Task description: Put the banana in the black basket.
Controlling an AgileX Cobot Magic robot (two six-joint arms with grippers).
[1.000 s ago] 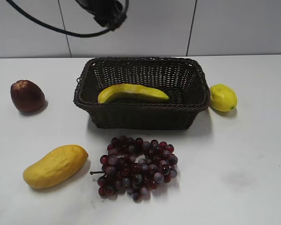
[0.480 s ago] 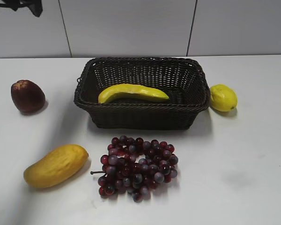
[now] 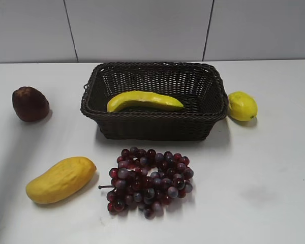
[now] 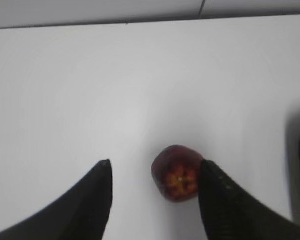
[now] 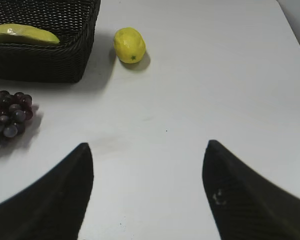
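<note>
1. The banana (image 3: 145, 100) lies inside the black basket (image 3: 155, 127), stretched lengthwise across its floor; the near wall of the basket hides its underside
2. In the right wrist view only the top edge of the banana (image 5: 24, 33) shows above the wicker rim, and the basket (image 5: 40, 60) is cut off at the left and top of the picture
3. The left gripper (image 4: 155, 172) hangs high over the white table (image 3: 264, 168), its fingers spread apart and holding nothing; a dark red fruit (image 4: 176, 172) sits far below between them
4. The right gripper (image 5: 147, 155) is likewise spread wide and empty above bare table
5. Neither gripper appears in the exterior view
6. Outside the basket lie a lemon (image 3: 242, 105) just beside its right end, a grape bunch (image 3: 148, 180) in front, and a mango (image 3: 60, 179) at front left
7. The grapes (image 5: 7, 117) are cropped at the left in the right wrist view
</note>
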